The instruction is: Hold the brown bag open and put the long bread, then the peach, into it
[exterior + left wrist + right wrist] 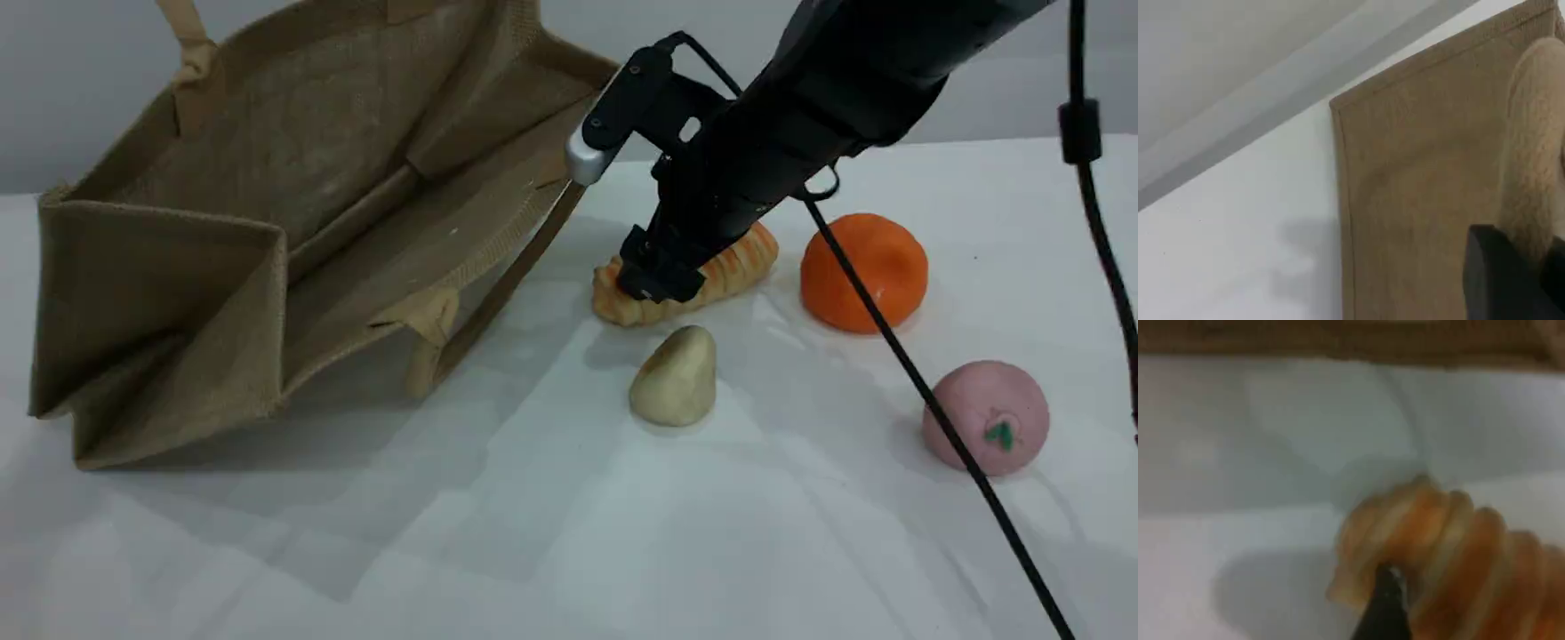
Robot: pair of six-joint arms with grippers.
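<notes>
The brown bag (267, 222) lies tilted on the table's left side with its mouth gaping toward the foods. One beige handle (187, 36) rises out of the scene view's top edge. In the left wrist view my left gripper (1531, 270) is shut on that handle (1535, 153), beside the bag's woven panel (1418, 200). The long bread (747, 258) rests on the table to the right of the bag's mouth. My right gripper (662, 271) is open and lowered onto it, with one fingertip (1386, 600) against the loaf (1458, 553). Farther right, near the front, sits the peach (987, 418).
An orange round fruit (864, 271) sits just right of the bread. A cream pear-shaped lump (676, 378) lies in front of the bread. A black cable (889, 342) slants across the right side, in front of the peach. The white cloth (533, 533) covers the table.
</notes>
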